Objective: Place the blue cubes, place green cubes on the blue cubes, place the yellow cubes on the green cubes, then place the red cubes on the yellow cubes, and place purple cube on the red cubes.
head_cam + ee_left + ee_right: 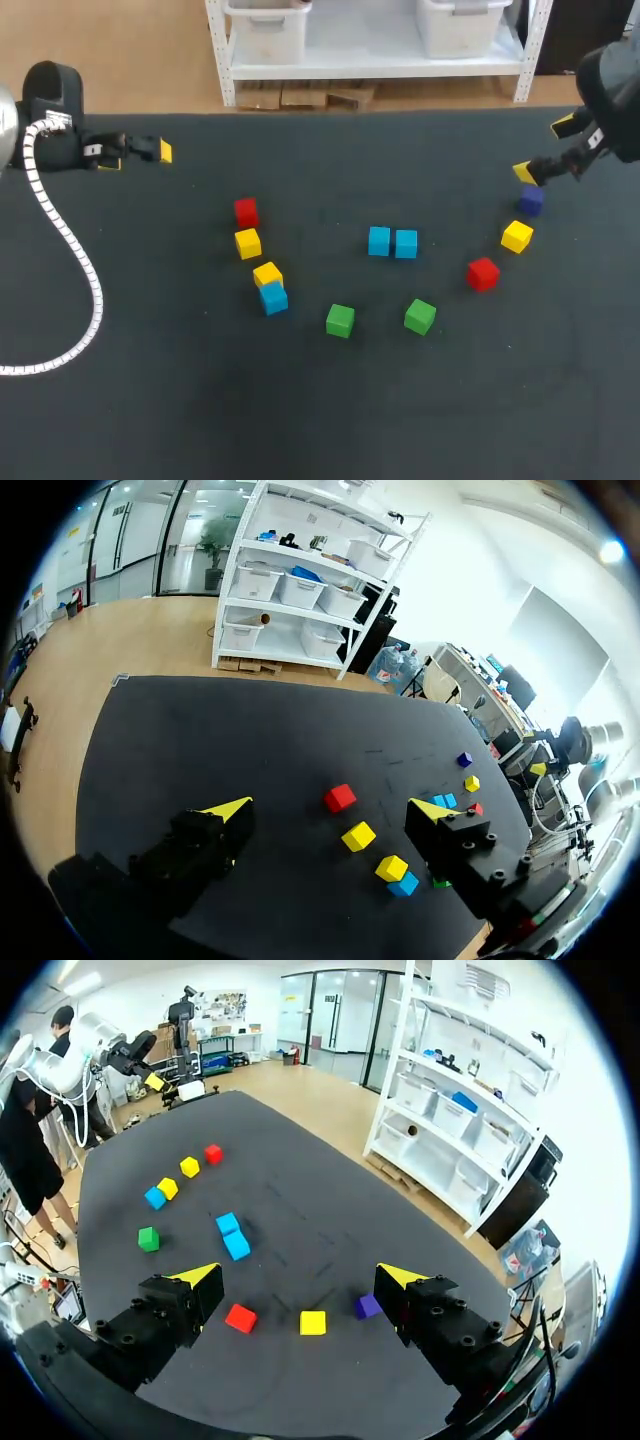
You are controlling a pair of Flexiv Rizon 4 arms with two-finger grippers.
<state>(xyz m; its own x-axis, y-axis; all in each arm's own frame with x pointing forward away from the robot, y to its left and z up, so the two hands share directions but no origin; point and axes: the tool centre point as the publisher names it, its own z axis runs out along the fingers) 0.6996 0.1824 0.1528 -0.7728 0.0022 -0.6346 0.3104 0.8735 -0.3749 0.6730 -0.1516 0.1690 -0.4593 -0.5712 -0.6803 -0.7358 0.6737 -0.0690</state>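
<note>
Blue step in hand, by my read. A blue pair (381, 241) sat side by side with a narrow gap near the centre of the surface (200, 400). The third blue (273, 299) lay well apart at 8 o'clock of the pair, touching a yellow (267, 273) at its 12 o'clock. Nothing was stacked.

Clock from the pair:
- second yellow (248, 243) at 9, with a red (246, 211) just beyond it
- left green (340, 320) at 7, right green (420, 316) between 5 and 6
- second red (482, 273) at 4
- third yellow (517, 236) at 3
- purple (530, 200) between 2 and 3

Left pincer (331, 809) was parked at the surface's 10 o'clock corner, fingers spread wide, holding nothing. Right pincer (543, 149) hung at the 2 o'clock edge, near the purple, fingers apart, empty too.

Next move, my guess: either bring the third blue to the pair or start on the greens. The third blue sat on the left arm's side. It touched the yellow, so a grasp would call for fingers on its free faces, or the yellow gets nudged. The greens stood clear of other cubes, so they look like easier picks.

The surface was a dark, matte sheet. The left arm's white ribbed cable (70, 250) trailed over its 9 o'clock side, well apart from the cubes.
</note>
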